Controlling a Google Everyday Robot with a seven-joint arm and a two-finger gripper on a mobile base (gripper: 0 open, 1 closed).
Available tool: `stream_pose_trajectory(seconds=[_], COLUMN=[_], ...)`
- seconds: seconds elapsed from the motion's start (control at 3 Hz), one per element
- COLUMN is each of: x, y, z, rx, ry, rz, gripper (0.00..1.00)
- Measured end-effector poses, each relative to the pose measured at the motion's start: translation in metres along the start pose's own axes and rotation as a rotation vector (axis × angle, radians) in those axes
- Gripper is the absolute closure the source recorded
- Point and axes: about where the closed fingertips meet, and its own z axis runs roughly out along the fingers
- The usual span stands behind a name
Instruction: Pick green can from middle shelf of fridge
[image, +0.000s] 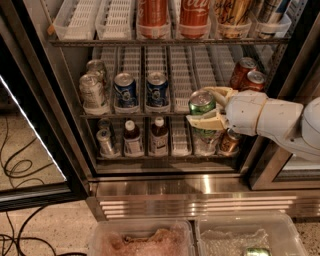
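Observation:
The green can (201, 103) has a bright green body and a silver top. My gripper (206, 107) is shut on it, with cream fingers (207, 120) above and below it, and holds it in front of the middle shelf (131, 114) of the fridge (150, 185), toward the right side. My white arm (280, 122) reaches in from the right. The shelf's white lane trays also carry two silver cans (93, 90), two blue cans (141, 90) and two red cans (247, 73).
The top shelf holds tall red cans (170, 17). The bottom rack holds small bottles (145, 136) and cans. The open glass door (35, 125) stands at the left. Cables (20, 170) lie on the floor. Two clear bins (200, 237) sit below the steel base.

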Motion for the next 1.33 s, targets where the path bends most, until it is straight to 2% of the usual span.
stream_pose_trajectory(seconds=[0.33,0.67,1.0,1.33], x=[0.000,-0.005,-0.002,0.012], y=[-0.002,0.002,0.022,0.083], z=[0.001,0.003,-0.007,-0.031], rx=[0.007,-0.050,-0.148,-0.281], ry=[0.000,-0.015,-0.053,-0.072], rz=[-0.001,-0.026,-0.037,-0.007], gripper=[1.00,1.00,1.00,1.00])
